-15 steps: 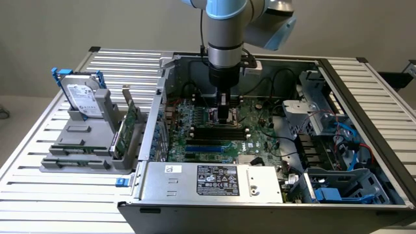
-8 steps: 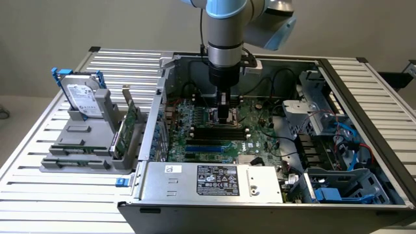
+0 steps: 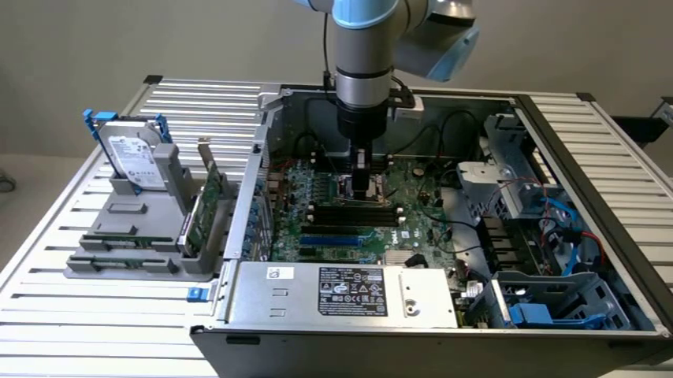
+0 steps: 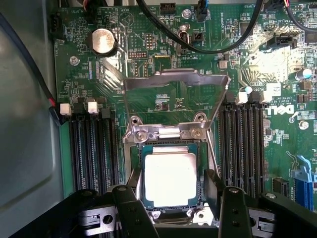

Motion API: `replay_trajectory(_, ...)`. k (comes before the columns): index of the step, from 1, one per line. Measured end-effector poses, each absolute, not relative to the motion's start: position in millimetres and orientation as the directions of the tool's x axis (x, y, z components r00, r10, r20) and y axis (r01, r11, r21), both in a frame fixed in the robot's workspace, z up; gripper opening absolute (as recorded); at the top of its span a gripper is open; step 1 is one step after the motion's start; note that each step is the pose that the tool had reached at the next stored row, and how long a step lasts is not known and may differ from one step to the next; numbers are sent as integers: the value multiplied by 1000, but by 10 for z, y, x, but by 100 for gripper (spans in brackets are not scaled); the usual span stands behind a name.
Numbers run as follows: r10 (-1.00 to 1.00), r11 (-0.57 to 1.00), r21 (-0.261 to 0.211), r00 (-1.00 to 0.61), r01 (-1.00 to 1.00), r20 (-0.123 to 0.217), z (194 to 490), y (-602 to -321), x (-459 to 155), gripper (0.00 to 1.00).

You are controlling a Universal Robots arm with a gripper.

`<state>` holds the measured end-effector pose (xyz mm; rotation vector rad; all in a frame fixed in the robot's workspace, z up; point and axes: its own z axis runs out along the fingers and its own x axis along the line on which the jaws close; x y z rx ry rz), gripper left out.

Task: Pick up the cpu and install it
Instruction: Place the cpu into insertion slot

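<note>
Down inside the open computer case (image 3: pixel 573 118), the gripper (image 3: pixel 361 183) is held low over the motherboard (image 3: pixel 421 228). From the wrist view, the cpu (image 4: pixel 170 179) is seen lying flat in its socket (image 4: pixel 202 173), silver top up, with the metal load plate (image 4: pixel 176 79) tipped up open beside it. The fingers (image 4: pixel 130 208) are spread wide, one to each side of the chip, and nothing is gripped. The cpu lies straight below, between them; being square, it offers no long axis, and its edges look squared to the fingers.

One socket (image 4: pixel 140 171) edge — hidden behind the hand (image 4: pixel 177 194).
</note>
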<state>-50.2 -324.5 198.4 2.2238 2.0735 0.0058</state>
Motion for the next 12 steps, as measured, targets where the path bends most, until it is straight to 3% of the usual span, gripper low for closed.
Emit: replay_trajectory(12,996,-68,76,72,995,-61,2013,-3242,-520,62)
